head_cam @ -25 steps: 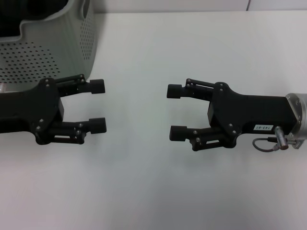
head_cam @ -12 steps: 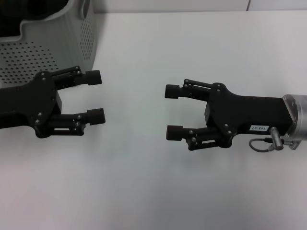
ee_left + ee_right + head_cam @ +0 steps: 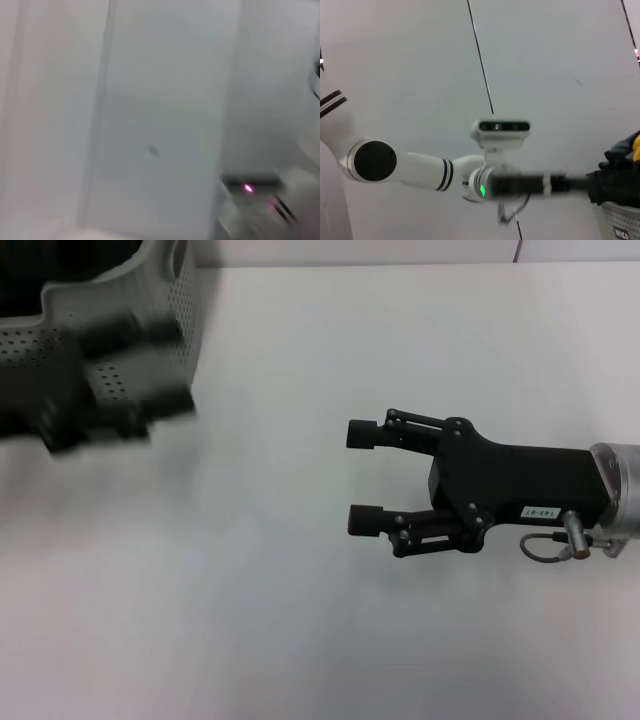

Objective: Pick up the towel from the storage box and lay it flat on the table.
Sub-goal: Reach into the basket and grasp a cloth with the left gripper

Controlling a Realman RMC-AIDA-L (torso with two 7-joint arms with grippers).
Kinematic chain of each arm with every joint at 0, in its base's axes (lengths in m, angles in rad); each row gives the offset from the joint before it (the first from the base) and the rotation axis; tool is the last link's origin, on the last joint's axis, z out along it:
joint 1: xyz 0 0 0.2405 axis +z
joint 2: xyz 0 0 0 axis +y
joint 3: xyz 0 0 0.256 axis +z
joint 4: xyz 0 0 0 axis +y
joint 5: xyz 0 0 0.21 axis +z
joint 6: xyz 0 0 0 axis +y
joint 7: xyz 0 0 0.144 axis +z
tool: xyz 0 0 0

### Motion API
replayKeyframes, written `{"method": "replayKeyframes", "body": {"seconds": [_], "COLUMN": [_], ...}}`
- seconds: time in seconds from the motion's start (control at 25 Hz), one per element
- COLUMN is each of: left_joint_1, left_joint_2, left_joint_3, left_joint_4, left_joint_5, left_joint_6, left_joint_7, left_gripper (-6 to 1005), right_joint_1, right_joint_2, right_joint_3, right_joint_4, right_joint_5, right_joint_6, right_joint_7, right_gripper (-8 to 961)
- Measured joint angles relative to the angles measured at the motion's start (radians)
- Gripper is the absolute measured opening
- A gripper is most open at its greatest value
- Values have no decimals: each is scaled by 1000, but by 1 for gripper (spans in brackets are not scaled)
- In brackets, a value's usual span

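The towel (image 3: 626, 165) shows most clearly in the right wrist view, as a dark heap with a speck of yellow rising over the rim of the storage box (image 3: 130, 315), which stands at the far left corner of the white table (image 3: 330, 620). The left gripper (image 3: 165, 370) is a smeared dark shape in front of the box's perforated wall, and its jaws stand wide open. The right gripper (image 3: 362, 476) hovers over bare tabletop well apart from the box, its two fingers spread wide and grasping nothing
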Motion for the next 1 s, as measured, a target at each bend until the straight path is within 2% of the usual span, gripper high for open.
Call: {"method": "replayKeyframes", "body": {"seconds": [0.16, 0.28, 0.36, 0.44, 0.52, 0.56, 0.6, 0.64, 0.84, 1.0], "left_joint_1": [-4, -4, -1, 3, 3, -7, -7, -26, -76, -105], "left_joint_2": [-2, -13, -18, -23, -23, -36, -36, -40, -45, -50], "left_joint_3": [-172, -299, -321, -324, -324, -319, -319, -319, -308, -249], "left_joint_4": [126, 260, 319, 381, 381, 436, 436, 454, 451, 448], "left_joint_5": [-53, -78, -77, -63, -63, -3, -3, 80, 262, 423], "left_joint_6": [-33, -154, -254, -401, -401, -572, -572, -646, -738, -839], "left_joint_7": [-125, -153, -164, -170, -170, -150, -150, -150, -181, -250], "left_gripper": [874, 874, 875, 875, 875, 875, 875, 875, 875, 874], "right_joint_1": [-10, -27, -40, -57, -65, -68, -73, -78, -96, -99], "right_joint_2": [0, 4, 7, 9, 11, 12, 14, 16, 22, 24], "right_joint_3": [1, 16, 31, 42, 50, 53, 57, 57, 58, 58], "right_joint_4": [-2, -3, 0, 2, 3, 3, 3, 4, 5, 4], "right_joint_5": [6, 6, 4, 5, 6, 6, 5, 4, 3, 3], "right_joint_6": [2, 10, 12, 13, 17, 19, 20, 21, 27, 34], "right_joint_7": [-4, -5, -5, -5, -3, -1, 1, 2, -4, -4], "right_gripper": [889, 889, 889, 889, 889, 889, 889, 889, 889, 888]}}
